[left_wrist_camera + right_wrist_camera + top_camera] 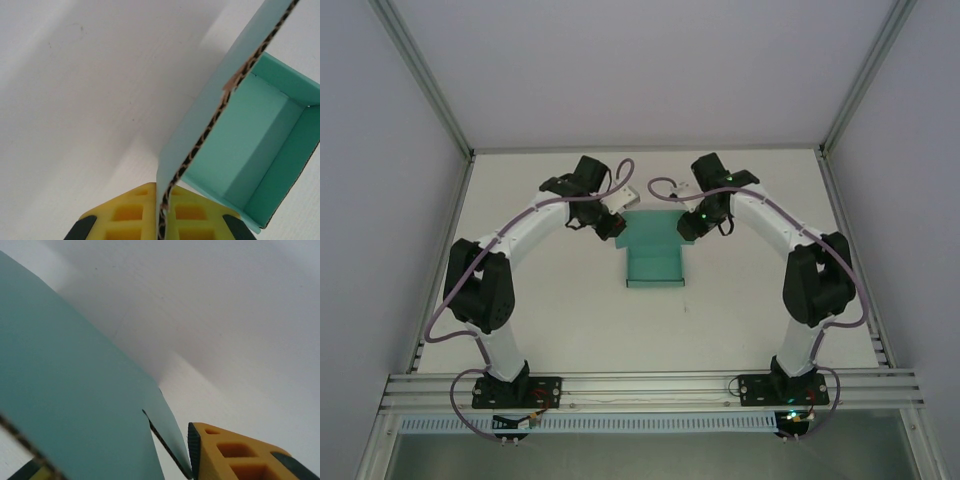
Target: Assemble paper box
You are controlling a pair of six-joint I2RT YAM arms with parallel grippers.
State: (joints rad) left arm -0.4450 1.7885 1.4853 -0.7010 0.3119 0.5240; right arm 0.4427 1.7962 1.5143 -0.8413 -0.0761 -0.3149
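Observation:
The teal paper box point(655, 255) lies at the table's middle, partly folded, with its open tray end toward the arms. My left gripper point(610, 222) is at its far left corner. In the left wrist view the yellow fingers point(130, 215) are shut on the edge of a raised teal flap point(200, 125), beside the box's open inside point(255, 145). My right gripper point(692, 222) is at the far right corner. A teal panel point(75, 405) fills the space between its jaws, and the yellow right finger point(235, 455) touches the card's edge. Whether those jaws clamp the card I cannot tell.
The white table point(550, 300) is walled by pale panels and aluminium posts at its left, right and far sides. A metal rail point(650, 385) with both arm bases runs along the near edge. A small white bracket is mounted on the left gripper.

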